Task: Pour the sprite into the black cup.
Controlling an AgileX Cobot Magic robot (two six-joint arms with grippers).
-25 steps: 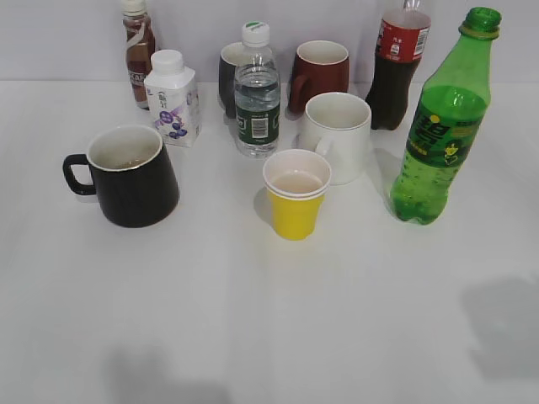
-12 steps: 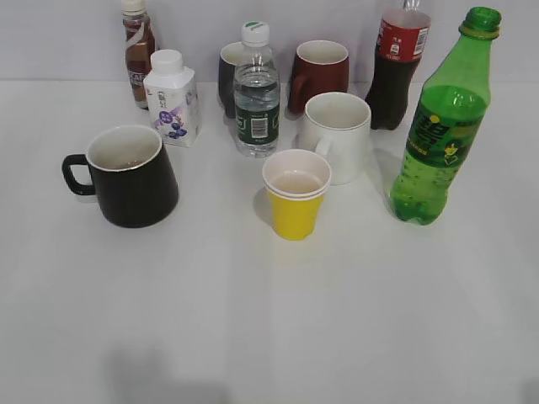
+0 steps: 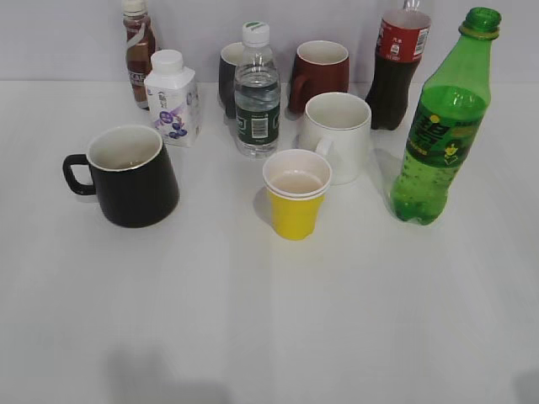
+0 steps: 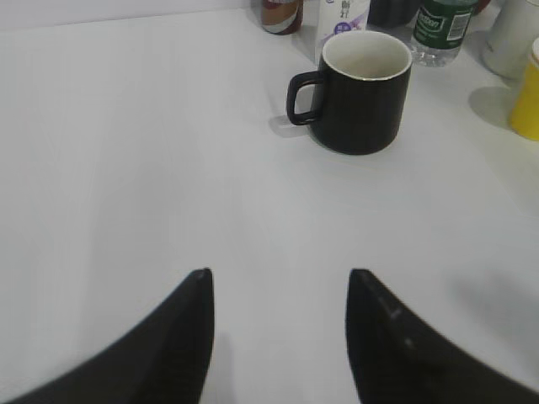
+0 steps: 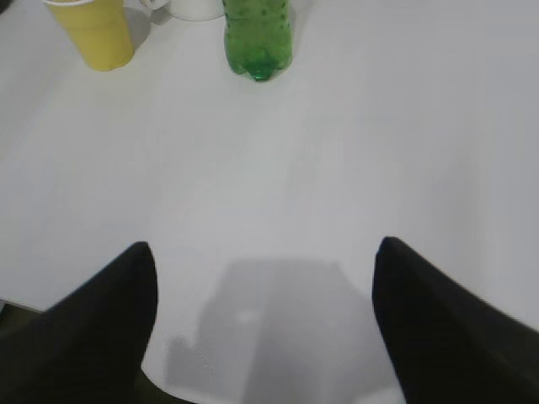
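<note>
The sprite [image 3: 441,126], a tall green bottle with a green cap, stands upright at the right of the table; its base shows at the top of the right wrist view [image 5: 258,38]. The black cup [image 3: 132,175], white inside with its handle to the left, stands at the left; it also shows in the left wrist view [image 4: 362,88]. My left gripper [image 4: 280,278] is open and empty over bare table, well short of the cup. My right gripper [image 5: 265,248] is open and empty, well short of the bottle. Neither gripper shows in the exterior view.
A yellow paper cup [image 3: 296,194] stands mid-table with a white mug [image 3: 337,135] behind it. At the back stand a water bottle [image 3: 256,93], a dark mug [image 3: 229,76], a dark red mug [image 3: 320,74], a cola bottle [image 3: 397,63], a white carton [image 3: 172,99] and a brown bottle [image 3: 138,50].
The dark shadow at the table's right front edge has shrunk to the bottom right corner of the exterior view. The objects have not moved.
</note>
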